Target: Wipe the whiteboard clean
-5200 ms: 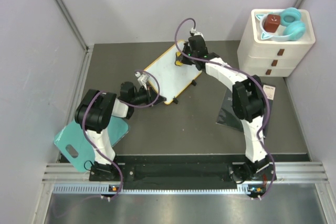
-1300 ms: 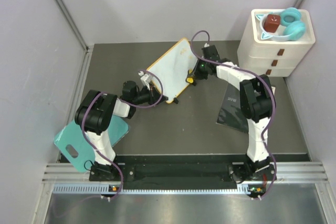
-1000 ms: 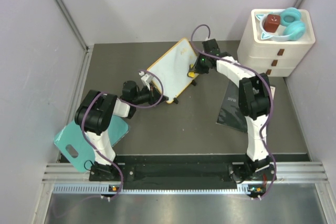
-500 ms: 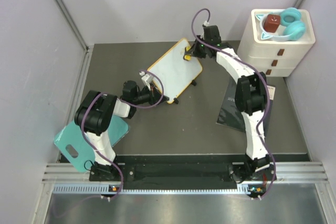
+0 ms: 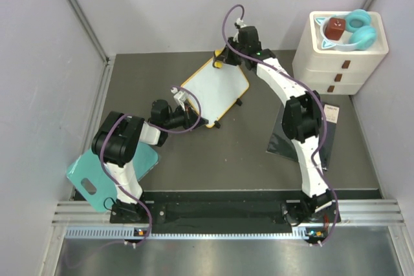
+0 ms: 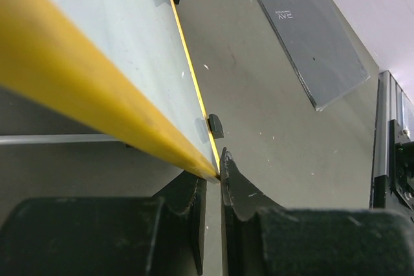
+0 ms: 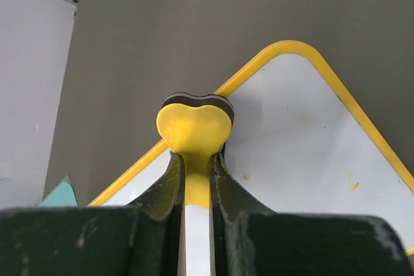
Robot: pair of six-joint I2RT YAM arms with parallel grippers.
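Left claw [image 6: 217, 174] and right claw [image 7: 196, 163] clamped — right arm [image 5: 278, 81] outstretched.

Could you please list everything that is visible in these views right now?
whiteboard: one, white with yellow frame, mid-table
eraser: one, yellow, heart-shaped, at the whiteboard's far edge
cutting board: one, teal, near left
dark sheet: one, white label, right
drawer unit: one, white, far right
headphones: one pair, teal, atop drawer unit
block: one, red-brown, beside headphones
left tool: black, shut on whiteboard's near corner
right tool: black, shut on eraser
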